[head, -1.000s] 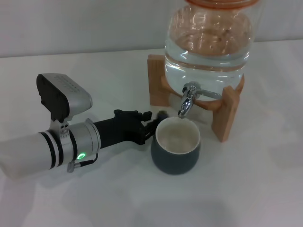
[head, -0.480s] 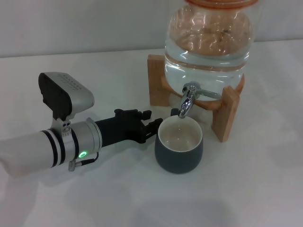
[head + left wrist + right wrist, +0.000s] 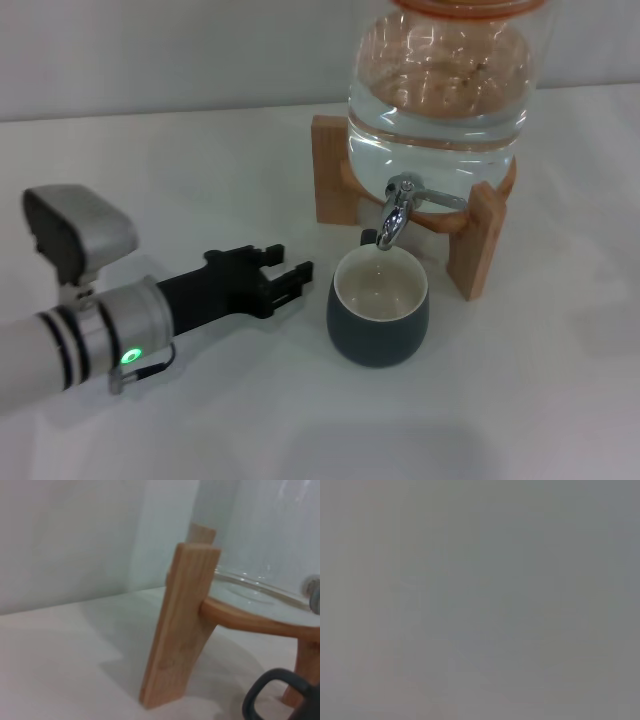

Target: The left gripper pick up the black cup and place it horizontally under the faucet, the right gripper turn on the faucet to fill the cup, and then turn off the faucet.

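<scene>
The black cup (image 3: 378,310) stands upright under the faucet (image 3: 397,210), just beyond the left end effector (image 3: 285,275), whose spread fingers are clear of it; the right end effector is unseen.

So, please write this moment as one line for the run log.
cup: upright under faucet, empty | left tool: open, apart from cup, beside it | right tool: not in view | water: not flowing

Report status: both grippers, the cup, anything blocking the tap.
Left gripper open, clear of the squat charcoal mug. Mug upright on table under the chrome faucet. Right gripper not in view. Nothing blocking the lever.
</scene>
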Tool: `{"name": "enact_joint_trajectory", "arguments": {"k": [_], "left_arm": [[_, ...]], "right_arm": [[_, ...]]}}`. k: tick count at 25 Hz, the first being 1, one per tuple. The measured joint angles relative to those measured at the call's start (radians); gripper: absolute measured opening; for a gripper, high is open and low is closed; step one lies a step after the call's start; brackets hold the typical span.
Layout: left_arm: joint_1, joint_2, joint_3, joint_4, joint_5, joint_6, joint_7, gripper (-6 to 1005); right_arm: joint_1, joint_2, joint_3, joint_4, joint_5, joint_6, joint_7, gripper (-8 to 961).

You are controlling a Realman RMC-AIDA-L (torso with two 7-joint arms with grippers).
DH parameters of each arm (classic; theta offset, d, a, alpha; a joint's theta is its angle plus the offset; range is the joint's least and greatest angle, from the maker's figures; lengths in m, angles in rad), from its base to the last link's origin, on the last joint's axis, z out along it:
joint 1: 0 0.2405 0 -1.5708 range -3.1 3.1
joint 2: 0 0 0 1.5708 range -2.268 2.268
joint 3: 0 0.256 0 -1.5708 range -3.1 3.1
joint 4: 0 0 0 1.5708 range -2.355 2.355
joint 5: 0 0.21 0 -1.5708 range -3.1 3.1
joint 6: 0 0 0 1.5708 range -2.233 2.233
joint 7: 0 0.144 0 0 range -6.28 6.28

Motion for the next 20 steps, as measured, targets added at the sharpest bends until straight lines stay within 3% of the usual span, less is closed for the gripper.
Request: {"name": "enact_joint_trajectory", "arguments": {"k": [7,11,20], "left_arm": [[0.13,0.015,-0.209,0.001,0.002,-0.181,0.089,499],[0.217,0.03,-0.385,0.002,0.002,-0.324,0.131,492],[0.336,0.043,-0.588,0.09,0.003,-0.434,0.141,491]], "right_arm": [[-0.038,-0.002,-0.088,-0.08,-0.005,0.01,0.07,788],[-0.108,-0.005,-0.198,-0.236,-0.012,0.028,0.214,788],[-0.143,-0.016,-0.231,-0.533,-0.193,0.23,0.538,788]]}}
